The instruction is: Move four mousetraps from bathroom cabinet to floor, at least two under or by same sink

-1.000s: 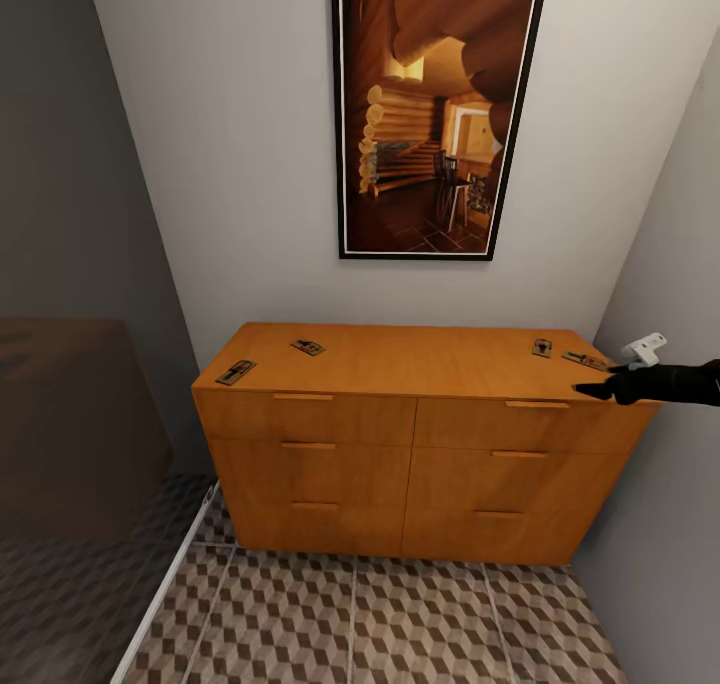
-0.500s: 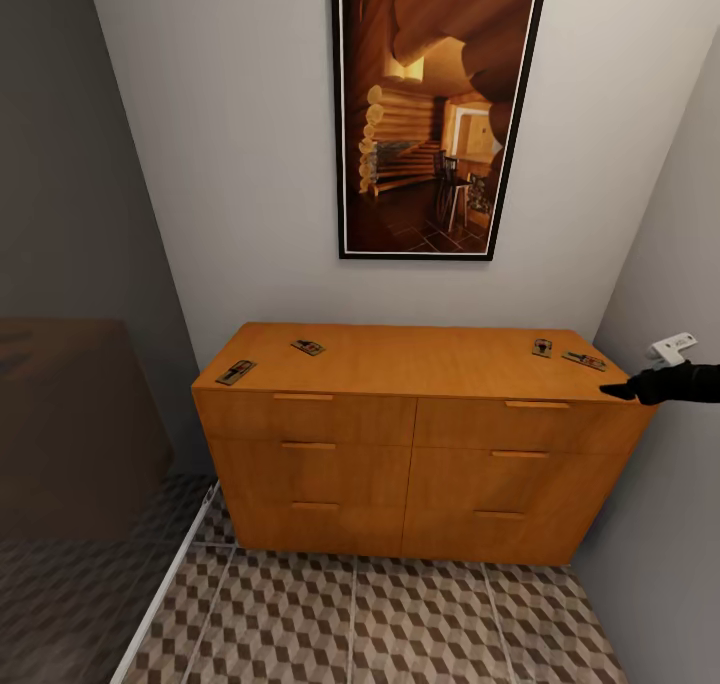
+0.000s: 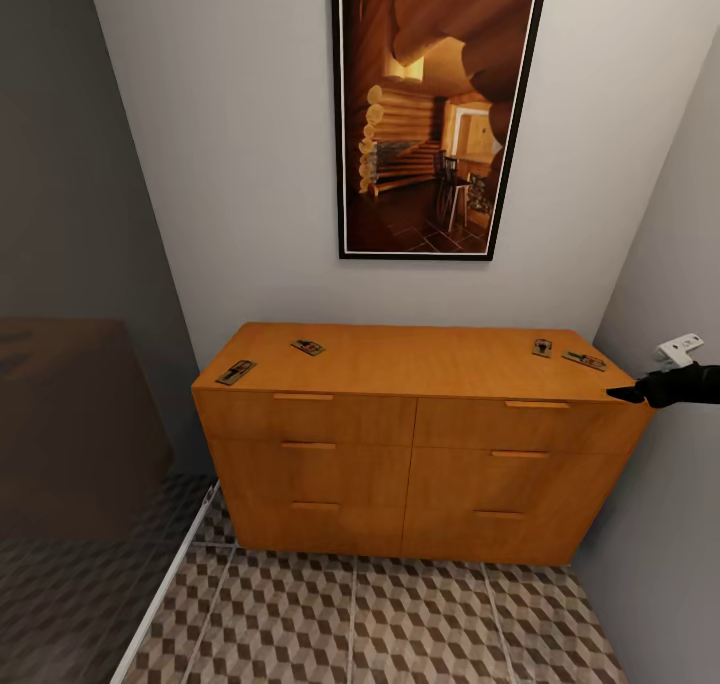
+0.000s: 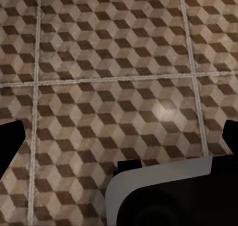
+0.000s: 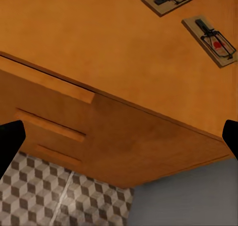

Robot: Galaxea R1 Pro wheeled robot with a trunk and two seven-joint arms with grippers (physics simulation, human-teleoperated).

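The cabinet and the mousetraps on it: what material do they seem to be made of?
The cabinet looks like smooth orange wood with a satin finish and faint grain. The mousetraps appear to be pale wooden boards with dark metal wire and a red spot.

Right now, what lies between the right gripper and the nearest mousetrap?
In the head view, bare orange cabinet top separates the right gripper from the nearest mousetrap.

The walls (image 3: 230, 164) are plain and pale grey. A tall picture (image 3: 435, 114) in a black frame hangs on the back wall and shows a log room. A dark brown block (image 3: 70, 414) stands at the left side.
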